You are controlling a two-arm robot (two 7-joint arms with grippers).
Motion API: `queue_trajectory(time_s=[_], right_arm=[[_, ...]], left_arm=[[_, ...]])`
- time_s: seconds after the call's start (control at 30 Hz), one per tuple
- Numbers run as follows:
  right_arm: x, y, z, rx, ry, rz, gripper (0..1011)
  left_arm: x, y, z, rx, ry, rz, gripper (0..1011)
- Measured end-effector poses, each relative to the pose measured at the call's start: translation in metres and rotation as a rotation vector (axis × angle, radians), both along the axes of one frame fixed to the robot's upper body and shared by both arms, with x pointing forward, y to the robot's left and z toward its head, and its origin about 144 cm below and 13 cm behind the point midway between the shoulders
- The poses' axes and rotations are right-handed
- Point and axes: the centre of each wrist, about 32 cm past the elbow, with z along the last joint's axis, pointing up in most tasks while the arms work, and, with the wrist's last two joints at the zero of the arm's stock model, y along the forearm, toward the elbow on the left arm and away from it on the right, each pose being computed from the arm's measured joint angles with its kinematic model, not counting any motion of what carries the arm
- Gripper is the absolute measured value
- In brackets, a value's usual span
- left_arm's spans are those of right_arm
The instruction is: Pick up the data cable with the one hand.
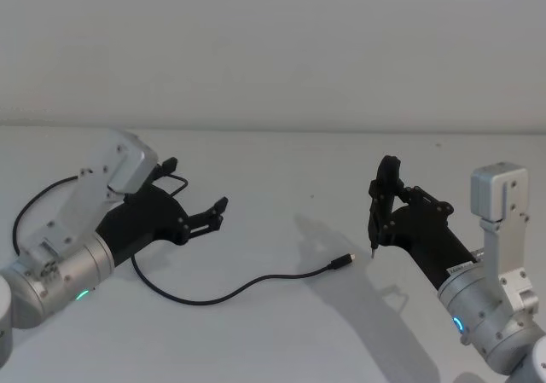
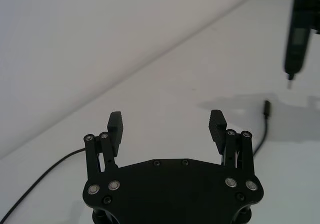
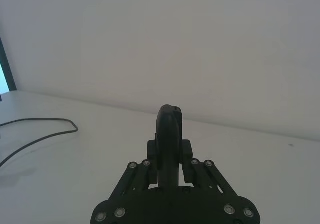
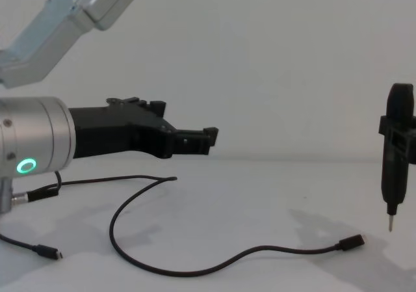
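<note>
The left tool (image 1: 197,185) hangs above the counter (image 1: 281,157) at the middle left of the head view, its two black fingers spread wide apart, and a green ring (image 4: 26,167) glows on the thick silver wrist behind it. The cable (image 1: 223,296) lies flat on the counter. Its small plug (image 1: 345,260) sits at the lower centre of that view. From there the cord sweeps in a shallow curve toward the lower left, bends back up and runs under the left tool, which the chest view shows well clear above it. At the middle right, the right tool (image 1: 386,217) is pressed together on a black pen-like stick (image 4: 395,162) held upright. The stick's metal tip points down, close above the counter and near the plug but apart from it. The counter is plain, matt and white, and soft grey shadows of both arms lie across it around the plug. A bare white wall (image 1: 273,42) rises behind it and meets the far edge of the counter in a straight line across the upper part of the head view.
</note>
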Motion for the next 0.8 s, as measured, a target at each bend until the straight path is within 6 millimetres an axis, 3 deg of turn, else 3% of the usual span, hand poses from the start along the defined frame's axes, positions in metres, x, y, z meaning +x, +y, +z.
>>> queue_trajectory(time_s=[0.37, 0.8], right_arm=[[0.000, 0.000, 0.000, 0.000, 0.000, 0.000, 275], [0.000, 0.000, 0.000, 0.000, 0.000, 0.000, 274]], left_arm=[[0.012, 0.004, 0.023, 0.091, 0.092, -0.180, 1001], [0.033, -0.005, 0.029, 0.165, 0.213, -0.276, 1001]])
